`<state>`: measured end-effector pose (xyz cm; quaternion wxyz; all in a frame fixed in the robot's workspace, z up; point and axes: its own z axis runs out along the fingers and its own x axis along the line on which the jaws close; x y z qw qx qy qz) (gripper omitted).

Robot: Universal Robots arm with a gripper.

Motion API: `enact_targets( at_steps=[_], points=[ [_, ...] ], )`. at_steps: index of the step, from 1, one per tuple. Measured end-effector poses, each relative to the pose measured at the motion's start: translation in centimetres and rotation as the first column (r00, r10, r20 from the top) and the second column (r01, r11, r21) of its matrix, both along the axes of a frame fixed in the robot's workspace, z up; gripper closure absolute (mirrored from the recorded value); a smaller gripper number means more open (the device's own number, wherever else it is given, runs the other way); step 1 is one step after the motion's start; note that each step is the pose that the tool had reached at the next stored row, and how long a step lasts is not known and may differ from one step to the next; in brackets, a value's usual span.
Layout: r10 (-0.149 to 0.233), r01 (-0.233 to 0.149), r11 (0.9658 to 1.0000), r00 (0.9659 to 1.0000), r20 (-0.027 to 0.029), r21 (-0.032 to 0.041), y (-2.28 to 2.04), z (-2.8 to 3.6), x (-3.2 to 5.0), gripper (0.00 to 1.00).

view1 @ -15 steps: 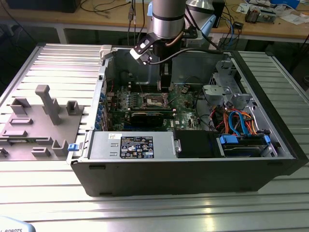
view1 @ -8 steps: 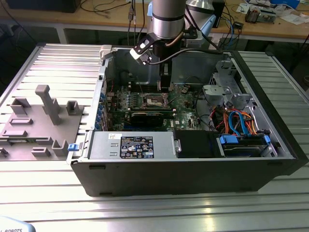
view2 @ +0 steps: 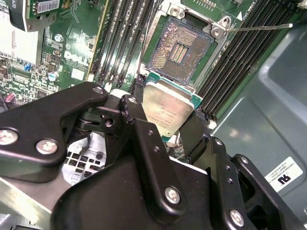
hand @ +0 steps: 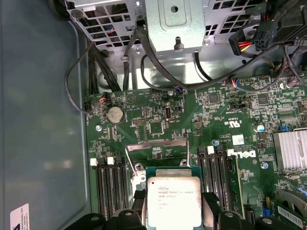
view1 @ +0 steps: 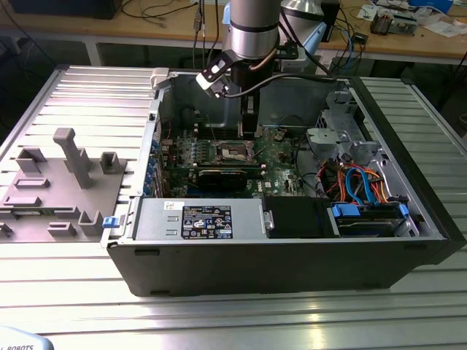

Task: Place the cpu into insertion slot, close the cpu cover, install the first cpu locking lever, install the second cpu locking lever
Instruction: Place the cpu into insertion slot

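Second wrist view: gripper (view2: 165,122) clamped on the cpu (view2: 169,108), one finger against each opposite edge. The chip is held tilted, metal top facing the camera. The insertion slot (view2: 180,50) lies straight ahead of the chip's leading edge, just beside it, contacts bare. Touching or not: cannot tell. A thin locking lever (view2: 259,27) stands clear beyond the slot.

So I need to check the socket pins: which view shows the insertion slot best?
The second wrist view: the insertion slot lies uncovered, its contact field plain, beyond the cpu in the gripper. In the first wrist view the cpu blocks it; the exterior view gives a small dark square.
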<state>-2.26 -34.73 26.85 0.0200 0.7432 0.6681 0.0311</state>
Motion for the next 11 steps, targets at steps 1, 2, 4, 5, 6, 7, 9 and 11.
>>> enact_targets(
  at_steps=[1,2,4,5,6,7,9,11],
  points=[
    [-0.001,0.001,1.0,1.0,0.0,0.0,0.0,-0.01,0.0,0.46],
    [-0.003,0.003,1.0,1.0,0.0,0.0,0.0,-0.02,0.0,0.46],
    [-0.006,0.006,1.0,1.0,0.0,0.0001,0.0,-0.03,0.0,0.46],
    [-0.009,0.009,1.0,1.0,0.0,0.0001,0.0,-0.05,0.0,0.46],
    [-0.012,0.012,0.9999,0.9999,0.0,0.0001,0.0,-0.07,0.0,0.46],
    [-0.014,0.014,0.9999,0.9999,0.0,0.0,0.0,-0.08,0.0,0.46],
    [-0.017,0.017,0.9999,0.9999,0.0,0.0001,0.0,-0.09,0.0,0.46],
    [-0.021,0.021,0.9998,0.9998,0.0,0.0,0.0,-0.11,0.0,0.46]
  ],
)
